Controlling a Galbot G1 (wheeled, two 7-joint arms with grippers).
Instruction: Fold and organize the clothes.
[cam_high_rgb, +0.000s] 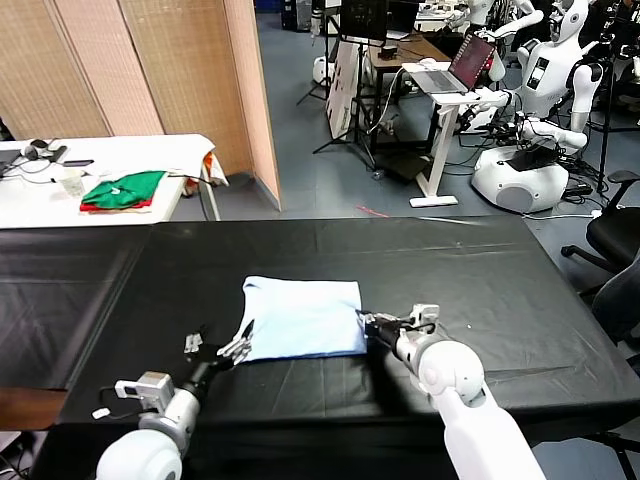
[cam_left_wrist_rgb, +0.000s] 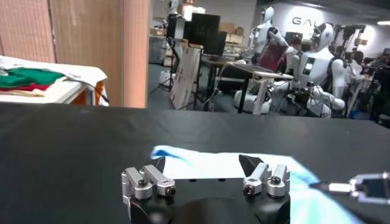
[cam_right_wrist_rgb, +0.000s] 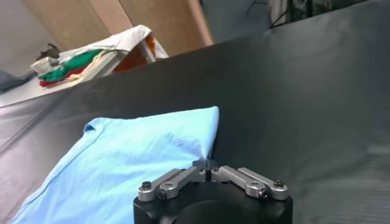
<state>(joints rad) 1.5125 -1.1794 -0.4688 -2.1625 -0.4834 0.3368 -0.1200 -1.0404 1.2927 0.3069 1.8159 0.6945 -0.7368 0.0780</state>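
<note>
The right claw (cam_high_rgb: 368, 326) is pinched shut on the right edge of the pale blue T-shirt (cam_high_rgb: 303, 318), just below the middle of the head view; the right wrist view shows its fingertips (cam_right_wrist_rgb: 206, 164) meeting over a tuck of cloth. The left claw (cam_high_rgb: 222, 349) stands wide open at the shirt's lower left corner, not gripping. The shirt lies folded to a rough rectangle on the black counter (cam_high_rgb: 500, 280), centre of frame.

To fold well, the right claw should probably open next — then both draw back from the folded shirt.

Only the left wrist view shows the spread fingers (cam_left_wrist_rgb: 149, 180) bracketing the hem; that view and the head view each show both arms at once.
</note>
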